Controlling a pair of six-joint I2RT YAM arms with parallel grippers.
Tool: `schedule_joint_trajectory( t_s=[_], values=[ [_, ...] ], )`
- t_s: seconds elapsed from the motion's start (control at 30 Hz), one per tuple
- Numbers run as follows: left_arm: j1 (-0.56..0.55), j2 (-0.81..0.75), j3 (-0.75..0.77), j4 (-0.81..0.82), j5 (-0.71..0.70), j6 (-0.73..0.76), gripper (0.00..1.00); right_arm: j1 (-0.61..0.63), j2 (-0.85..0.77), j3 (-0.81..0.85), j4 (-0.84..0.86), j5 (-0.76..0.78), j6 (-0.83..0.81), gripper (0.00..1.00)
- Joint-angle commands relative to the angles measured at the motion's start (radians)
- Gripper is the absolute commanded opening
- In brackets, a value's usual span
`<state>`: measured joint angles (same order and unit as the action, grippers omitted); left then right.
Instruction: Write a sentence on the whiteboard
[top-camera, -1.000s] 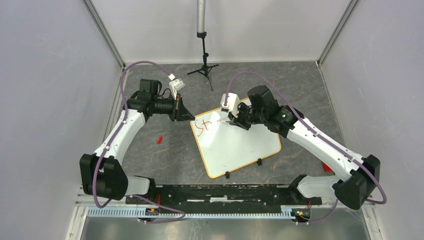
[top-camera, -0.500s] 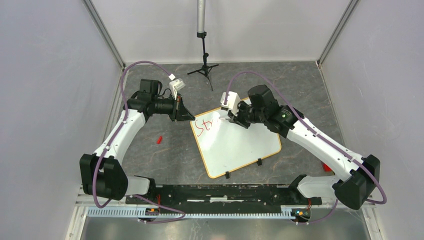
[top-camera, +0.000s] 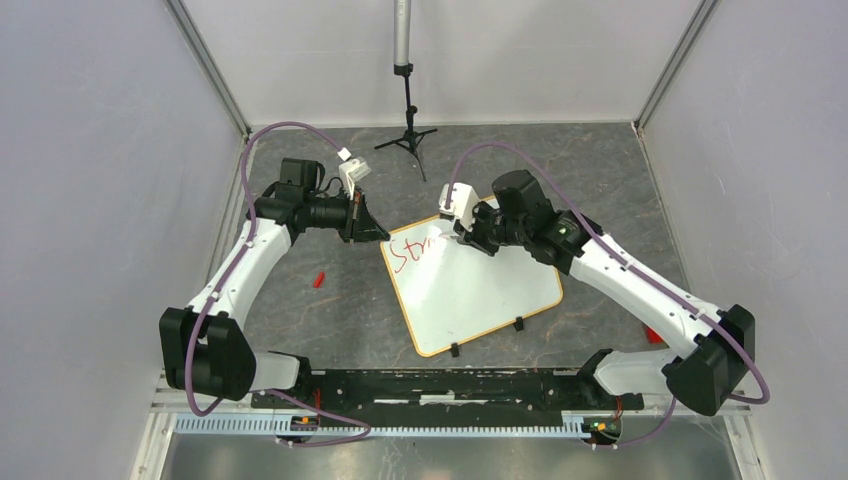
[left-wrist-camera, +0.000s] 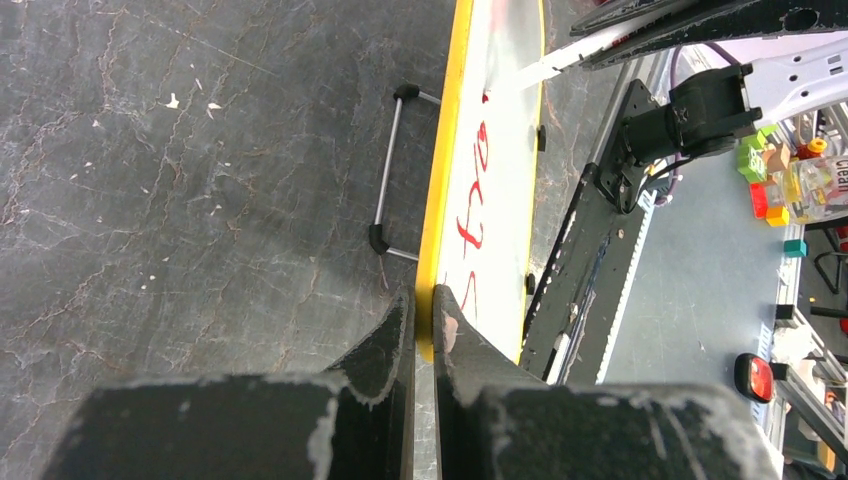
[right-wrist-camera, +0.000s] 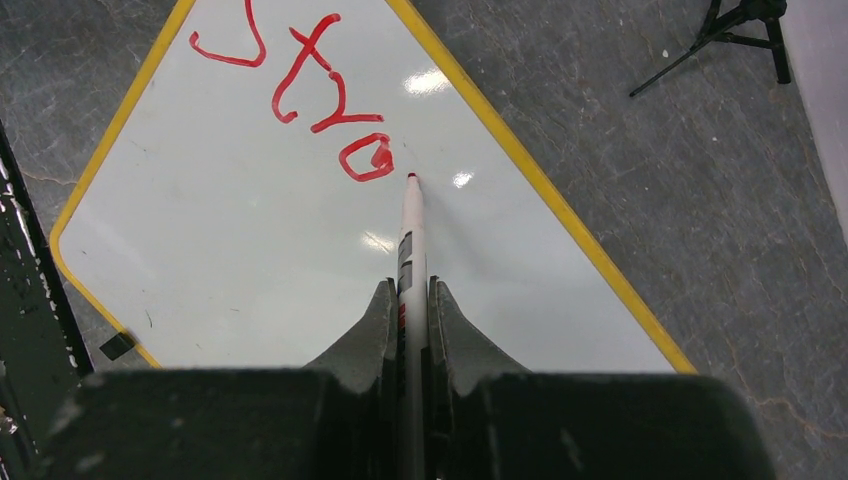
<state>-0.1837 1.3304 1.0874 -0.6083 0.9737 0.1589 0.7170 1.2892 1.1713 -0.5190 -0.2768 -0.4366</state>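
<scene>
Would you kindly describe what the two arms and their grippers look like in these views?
The left arm and right arm have white shells with black joints; a purple cable runs along each. The left gripper and right gripper have black, wedge-shaped fingers with scuffed, whitish edges.

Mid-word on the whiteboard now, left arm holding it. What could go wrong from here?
1. The left gripper pinches the whiteboard only at one corner of its frame, so pressure from the marker could swing the board.
2. The red letters slant toward the frame's far side; the row may run out of room.
3. The right gripper holds the marker well back from its tip, so it may tilt.
</scene>
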Motion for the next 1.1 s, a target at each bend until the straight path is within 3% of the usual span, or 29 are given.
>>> schedule_joint_trajectory(
  t_s=[0.0,0.5,1.07],
  values=[
    [-0.026,-0.001,0.008,-0.052,0.025,0.053,0.02,-0.004,-0.020,-0.027,0.026,0.028,-0.014,0.00],
    [-0.028,-0.001,0.006,-0.053,0.019,0.057,0.02,0.005,-0.044,-0.057,-0.010,-0.005,-0.008,0.00],
    [-0.036,0.001,0.009,-0.053,0.019,0.053,0.02,0.007,-0.025,0.030,0.039,0.026,0.010,0.00]
  ],
)
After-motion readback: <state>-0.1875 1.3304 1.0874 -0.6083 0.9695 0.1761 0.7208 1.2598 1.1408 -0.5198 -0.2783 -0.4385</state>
